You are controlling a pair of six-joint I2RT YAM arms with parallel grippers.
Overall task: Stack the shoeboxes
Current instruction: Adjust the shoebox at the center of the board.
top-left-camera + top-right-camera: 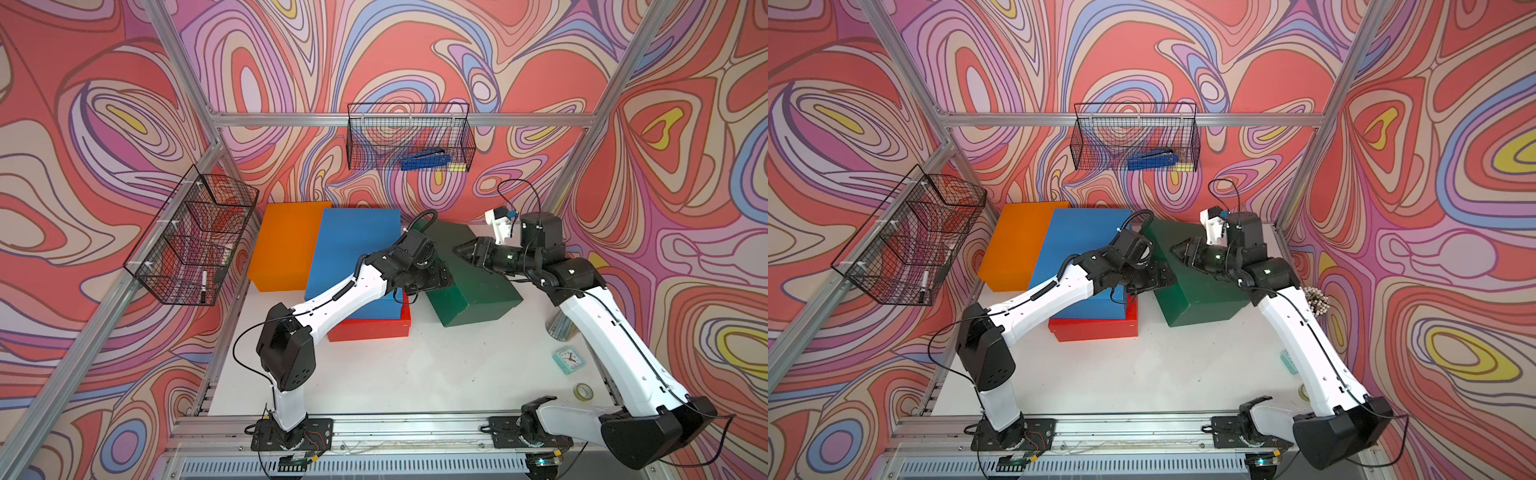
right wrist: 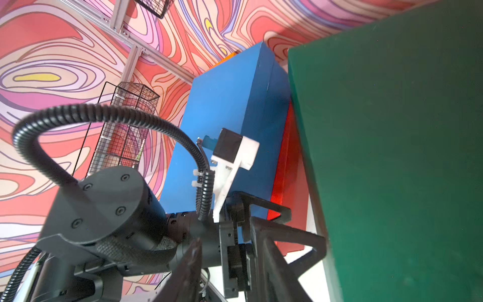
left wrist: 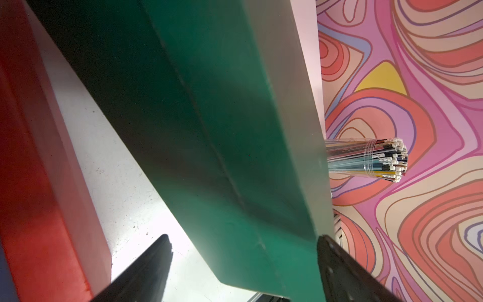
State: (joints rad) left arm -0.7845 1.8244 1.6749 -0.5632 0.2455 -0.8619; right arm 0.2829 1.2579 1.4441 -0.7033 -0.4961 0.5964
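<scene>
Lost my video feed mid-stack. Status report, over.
Grippers: left gripper open, jaws straddling green box edge; right gripper above its top, partly open, holding nothing. Stack: blue box on red box; orange box unstacked, back left. In the way: left forearm across blue box.

Both top views look steeply down from high above the front rail point(image 1: 415, 428) toward the back wall point(image 1: 415, 62), sharing nearly the whole table point(image 1: 415, 374). The left wrist camera sits very near the green box point(image 3: 222, 130), facing along its side to a side wall point(image 3: 418, 209). The right wrist camera, equally close, faces past that box toward the blue box point(image 2: 222, 104). Both wrist views share the red box point(image 3: 39, 183).
</scene>
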